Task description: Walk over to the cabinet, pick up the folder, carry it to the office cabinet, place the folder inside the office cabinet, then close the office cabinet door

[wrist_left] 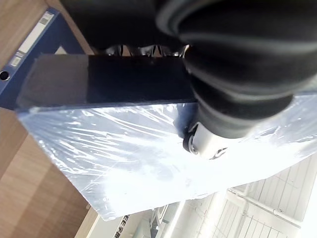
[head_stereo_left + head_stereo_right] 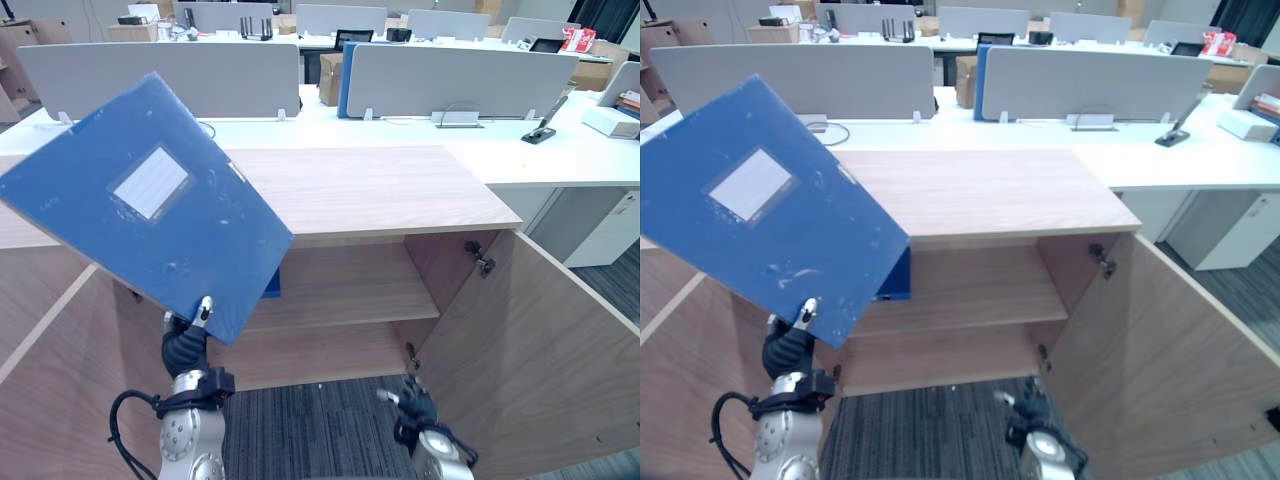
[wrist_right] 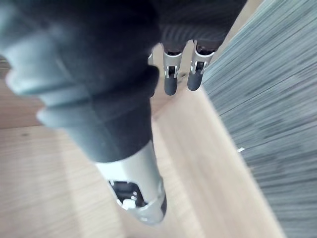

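Two doors of the office cabinet [image 2: 380, 190] stand wide open, the left door [image 2: 60, 380] and the right door [image 2: 540, 340] swung out toward the robot. This bares a wooden shelf [image 2: 340, 290] above the grey carpet floor [image 2: 310, 430]. Behind the cabinet runs a long white tabletop [image 2: 560, 150] with grey partition screens [image 2: 460, 80].

The blue folder [image 2: 150, 210] is held up in the air, tilted, in front of the cabinet's left half, its pale label [image 2: 152, 183] facing the camera. It is outside the cabinet. A second blue binder [image 2: 895, 278] stands on the shelf behind the folder's lower edge.

The left hand [image 2: 188, 345] grips the folder's lowest corner, thumb on the front face and fingers clamped round behind. The right hand [image 2: 415, 405] hangs low near the floor by the right door, its fingers [image 3: 171, 82] straight, slightly apart and empty.
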Available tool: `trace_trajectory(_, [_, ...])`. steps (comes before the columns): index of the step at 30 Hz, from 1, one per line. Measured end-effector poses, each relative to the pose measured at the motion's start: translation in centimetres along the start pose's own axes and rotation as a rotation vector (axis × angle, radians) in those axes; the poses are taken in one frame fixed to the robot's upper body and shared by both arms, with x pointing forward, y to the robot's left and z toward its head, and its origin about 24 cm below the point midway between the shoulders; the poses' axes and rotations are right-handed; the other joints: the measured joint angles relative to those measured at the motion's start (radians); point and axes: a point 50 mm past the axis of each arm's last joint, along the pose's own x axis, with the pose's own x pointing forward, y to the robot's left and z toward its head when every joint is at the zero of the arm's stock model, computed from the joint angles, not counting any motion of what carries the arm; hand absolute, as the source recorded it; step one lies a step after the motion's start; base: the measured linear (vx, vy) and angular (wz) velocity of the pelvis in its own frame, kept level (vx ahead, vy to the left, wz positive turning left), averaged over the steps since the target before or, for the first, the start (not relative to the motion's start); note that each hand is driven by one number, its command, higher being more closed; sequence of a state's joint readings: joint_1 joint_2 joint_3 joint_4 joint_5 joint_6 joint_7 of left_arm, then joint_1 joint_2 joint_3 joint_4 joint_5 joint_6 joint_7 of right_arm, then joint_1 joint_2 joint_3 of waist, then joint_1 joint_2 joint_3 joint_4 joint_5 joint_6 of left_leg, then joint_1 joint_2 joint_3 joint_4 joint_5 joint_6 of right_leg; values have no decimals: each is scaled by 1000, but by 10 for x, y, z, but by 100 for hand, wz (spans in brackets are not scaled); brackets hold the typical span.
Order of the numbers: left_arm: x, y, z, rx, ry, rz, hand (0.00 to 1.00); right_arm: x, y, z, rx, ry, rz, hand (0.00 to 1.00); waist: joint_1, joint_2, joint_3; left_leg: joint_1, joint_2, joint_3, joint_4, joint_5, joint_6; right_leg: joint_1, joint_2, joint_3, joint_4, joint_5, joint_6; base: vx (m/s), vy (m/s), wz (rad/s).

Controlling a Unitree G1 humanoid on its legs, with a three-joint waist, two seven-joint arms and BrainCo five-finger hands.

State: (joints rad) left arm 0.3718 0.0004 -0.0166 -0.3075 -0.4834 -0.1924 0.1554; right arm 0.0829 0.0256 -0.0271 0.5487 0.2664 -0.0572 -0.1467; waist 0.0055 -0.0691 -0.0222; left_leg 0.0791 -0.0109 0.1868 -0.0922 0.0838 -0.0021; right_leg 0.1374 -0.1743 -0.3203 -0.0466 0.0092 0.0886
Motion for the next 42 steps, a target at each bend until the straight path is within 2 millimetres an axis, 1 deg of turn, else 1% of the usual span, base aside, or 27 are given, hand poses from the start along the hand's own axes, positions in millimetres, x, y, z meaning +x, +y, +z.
trace_trajectory(1, [-1,-2,0,-8,2,-19,100,-1,6,14,34,-66,33,0,0,-1,1,-1,0,0,0,0,0,-1,0,0,1,-1,1,-31,-1,0])
trace_trajectory(2, [-1,-4,3,-31,-3,-49,100,-5,13,35,92,-158,96,0,-1,-1,2,-1,1,0,4,0,0,-2,0,0,1,-1,1,0,0,0])
trace_trajectory(3, [-1,-5,4,-43,-8,-64,100,-8,17,46,118,-207,127,0,-1,-1,2,-1,1,0,4,0,0,-2,0,0,1,-1,1,-32,-1,-1])
trace_trajectory(5, [-1,-11,12,-67,-42,-118,100,-20,27,87,179,-403,234,0,-1,-2,3,0,1,1,4,0,0,-2,0,0,1,-1,1,-15,0,0])
trace_trajectory(8, [-1,-13,18,-71,-65,-154,100,-27,38,119,168,-545,333,0,-1,-3,4,2,1,3,4,0,0,-1,0,1,2,-1,1,-34,2,-3])
trace_trajectory(9, [-1,-13,18,-69,-66,-155,100,-28,41,123,160,-560,354,0,-1,-4,4,3,1,4,4,-1,0,-1,0,1,2,-1,1,-39,3,-3])
trace_trajectory(12, [-1,-14,18,-65,-66,-157,100,-33,65,148,109,-637,501,0,5,-5,6,3,2,3,4,-2,-2,-1,1,1,2,-1,1,-39,2,0])
trace_trajectory(13, [-1,-14,18,-63,-66,-158,100,-33,71,154,109,-650,535,0,7,-5,6,3,2,3,4,-2,-2,-1,1,1,2,-1,1,-31,1,0])
trace_trajectory(15, [-1,-15,17,-48,-66,-176,100,-39,96,182,98,-717,682,0,15,-7,11,3,2,2,4,0,0,0,1,1,3,-1,1,0,0,0])
trace_trajectory(16, [-1,-16,17,-47,-65,-180,100,-40,103,190,88,-737,717,0,17,-8,12,3,2,2,4,0,0,0,1,1,3,-1,1,0,0,0])
trace_trajectory(18, [-2,-22,14,-48,-52,-207,100,-46,128,223,66,-801,842,0,28,-13,17,3,2,0,4,0,1,0,1,1,3,-1,1,0,0,0])
trace_trajectory(19, [-3,-24,13,-50,-47,-216,100,-46,134,230,52,-811,860,0,32,-14,18,3,1,0,4,1,1,0,1,1,4,-1,1,0,0,0])
trace_trajectory(20, [-4,-28,11,-54,-37,-239,100,-45,143,241,42,-815,894,0,39,-15,18,3,1,-1,4,1,1,1,1,0,4,-1,1,-15,5,4])
trace_trajectory(21, [-5,-32,9,-57,-28,-261,100,-44,151,249,30,-808,919,0,44,-15,19,3,0,-3,4,1,2,2,0,-1,4,-1,1,-12,4,5])
trace_trajectory(24, [-6,-38,7,-63,-16,-292,100,-43,165,253,8,-765,976,0,55,-16,25,3,0,-7,4,1,2,4,0,-5,5,-2,2,-5,1,5])
trace_trajectory(27, [-6,-37,7,-60,-17,-290,100,-40,169,257,5,-730,999,0,65,-17,45,6,0,-8,4,3,4,2,-1,-6,18,-7,4,0,0,0])
trace_trajectory(30, [-6,-37,8,-39,-20,-291,100,-36,171,259,-65,-711,1003,0,65,-20,46,6,0,-9,4,4,5,0,-2,-6,25,-11,5,-38,6,1])
trace_trajectory(37, [-6,-35,10,-5,-32,-308,100,-32,183,270,-238,-687,1021,0,68,-20,47,4,1,-12,4,6,6,-1,-2,-8,27,-11,4,-29,1,1])
trace_trajectory(42, [-7,-37,9,15,-20,-338,100,-24,184,272,-339,-652,1004,0,69,-21,47,-9,1,-20,4,11,6,-10,-1,-17,28,-11,4,-32,2,5])
